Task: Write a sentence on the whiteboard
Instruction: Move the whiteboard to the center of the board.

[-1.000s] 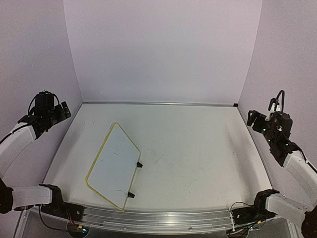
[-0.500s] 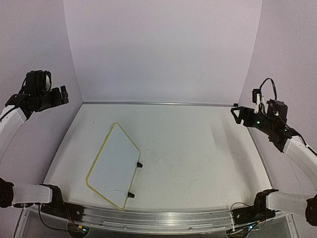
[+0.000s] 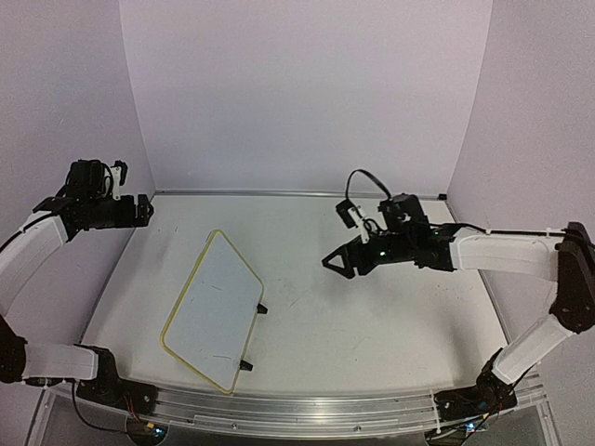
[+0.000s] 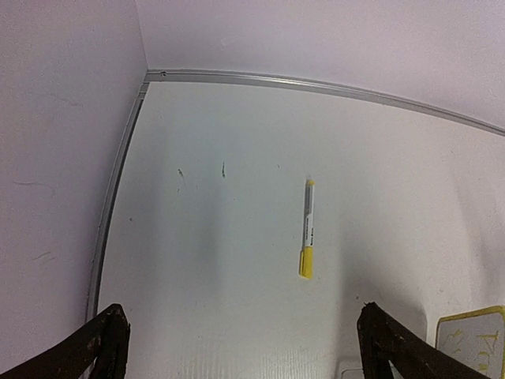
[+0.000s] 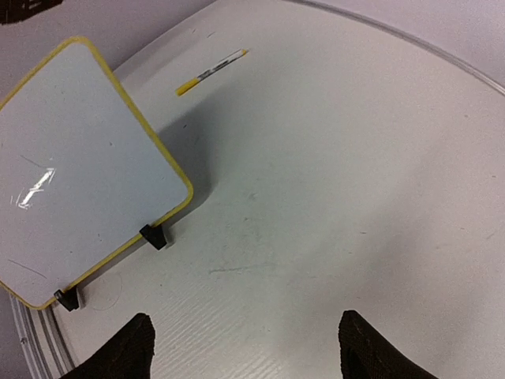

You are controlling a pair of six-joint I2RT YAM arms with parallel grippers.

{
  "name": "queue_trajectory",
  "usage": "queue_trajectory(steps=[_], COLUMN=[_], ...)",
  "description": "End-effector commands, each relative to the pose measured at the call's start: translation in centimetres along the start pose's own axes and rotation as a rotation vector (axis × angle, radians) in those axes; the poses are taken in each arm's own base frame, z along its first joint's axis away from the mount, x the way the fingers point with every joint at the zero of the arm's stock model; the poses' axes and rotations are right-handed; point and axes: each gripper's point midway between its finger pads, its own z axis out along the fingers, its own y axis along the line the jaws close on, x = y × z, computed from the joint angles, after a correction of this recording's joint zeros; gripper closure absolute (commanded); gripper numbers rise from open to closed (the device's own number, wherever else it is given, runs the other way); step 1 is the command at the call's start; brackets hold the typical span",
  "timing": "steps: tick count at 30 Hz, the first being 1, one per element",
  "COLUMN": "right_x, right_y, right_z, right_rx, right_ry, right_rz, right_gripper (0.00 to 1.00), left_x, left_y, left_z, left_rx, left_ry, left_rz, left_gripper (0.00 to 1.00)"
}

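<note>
The whiteboard (image 3: 212,311) stands on the surface (image 3: 390,316), left of the middle, with its black clip feet (image 3: 261,308) toward the centre. A yellow-capped marker (image 5: 211,72) lies apart, beyond its far corner. Both grippers hover empty with jaws apart — the left gripper (image 3: 145,212) over the far-left corner, the right gripper (image 3: 342,265) mid-surface.

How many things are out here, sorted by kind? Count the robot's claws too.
Whiteboard: 1
Yellow marker pen: 1
Grippers: 2, the left gripper and the right gripper
Total: 4
</note>
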Motion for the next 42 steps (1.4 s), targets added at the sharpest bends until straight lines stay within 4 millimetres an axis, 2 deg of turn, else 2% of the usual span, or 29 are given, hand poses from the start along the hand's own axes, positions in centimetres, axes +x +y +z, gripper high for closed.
queue_trajectory(steps=[1, 7, 14, 26, 38, 42], right_x=[0.3, 2.9, 4.5, 7.1, 7.9, 8.1], right_y=[3.4, 7.1, 9.2, 10.3, 10.7, 11.0], right_z=[4.8, 11.5, 15.9, 18.1, 19.3, 19.8], right_rx=[-0.093, -0.186, -0.204, -0.236, -0.238, -0.247], right_ry=[0.045, 0.114, 0.129, 0.164, 0.184, 0.192], right_rz=[-0.127, -0.208, -0.301, -0.355, -0.393, -0.406], right_gripper=[0.27, 0.38, 0.48, 0.53, 0.6, 0.68], left_x=[-1.7, -1.4, -1.1, -0.6, -0.1, 0.0], left_y=[-1.4, -1.2, -1.1, -1.1, -1.2, -1.3], left_z=[-0.2, -0.1, 0.3, 1.2, 1.9, 2.2], left_rx=[0.083, 0.073, 0.069, 0.067, 0.076, 0.083], left_ry=[-0.065, -0.059, -0.043, -0.009, 0.016, 0.025], left_rz=[0.004, -0.002, -0.004, -0.008, -0.015, -0.018], left_gripper=[0.01, 0.01, 0.01, 0.01, 0.01, 0.01])
